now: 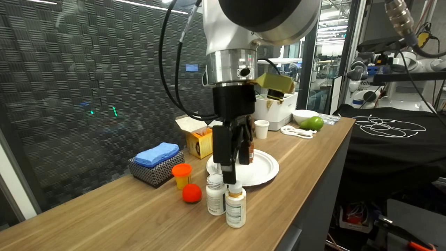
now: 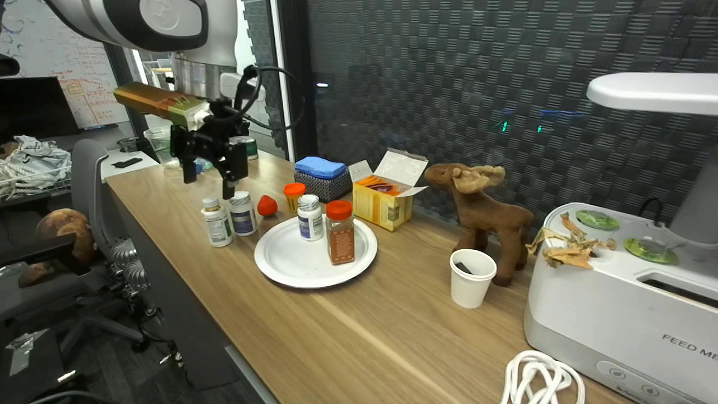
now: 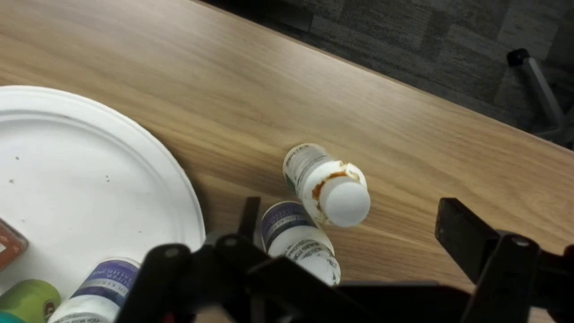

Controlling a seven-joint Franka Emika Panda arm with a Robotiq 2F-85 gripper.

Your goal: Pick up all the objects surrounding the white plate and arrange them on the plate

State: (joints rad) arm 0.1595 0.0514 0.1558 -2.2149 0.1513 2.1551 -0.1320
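Stained-neck bottle: left to do; upright on the table, toward its free long edge.
Purple-label bottle: left to do, just beside it.
Pincer: spread wide above these two, gripping nothing; one is probably next.
Red ball: left to do, farther toward the wall-side edge.
Orange-lidded tub: left to do, nearer that edge.
White plate: begun; a twin purple bottle and a red-lidded jar stand on it, seemingly a green item too.
Yellow box and blue sponge: by the wall-side edge; cannot tell whether they count.
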